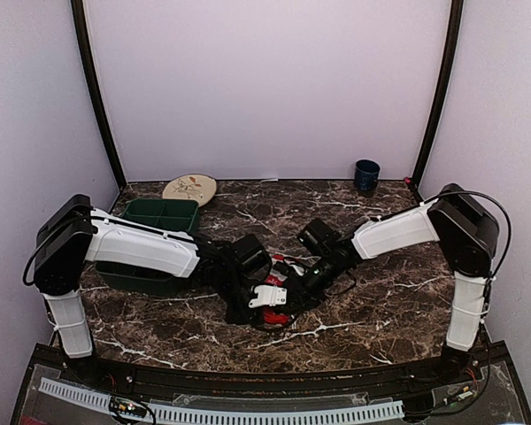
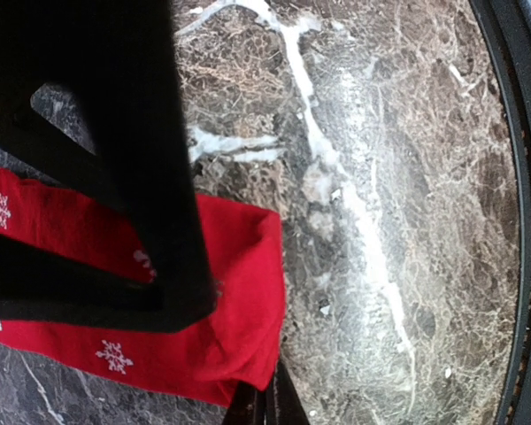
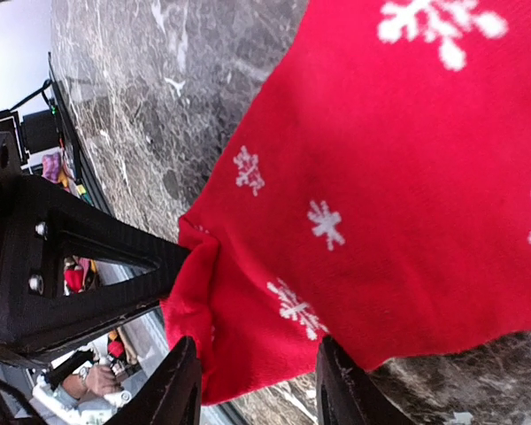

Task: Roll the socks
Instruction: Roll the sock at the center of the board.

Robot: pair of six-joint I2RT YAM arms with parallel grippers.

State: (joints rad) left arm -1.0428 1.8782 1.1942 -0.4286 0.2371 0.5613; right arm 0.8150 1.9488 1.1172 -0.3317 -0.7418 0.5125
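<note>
Since rolling wants a firm flat bed, the marbled desk [image 1: 407,292] carries the red sock [image 3: 407,195] near centre, spread on its surface; the left hand [image 2: 199,305] is closed, apparently pinching the sock's folded end as an anchor; the right hand [image 3: 258,359] stands parted, that end's edge lying between its fingers, not gripped, judged ready to take hold.

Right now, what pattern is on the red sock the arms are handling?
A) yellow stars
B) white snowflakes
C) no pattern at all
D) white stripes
B: the red sock has small white snowflakes scattered over it, clear in both wrist views.
</note>
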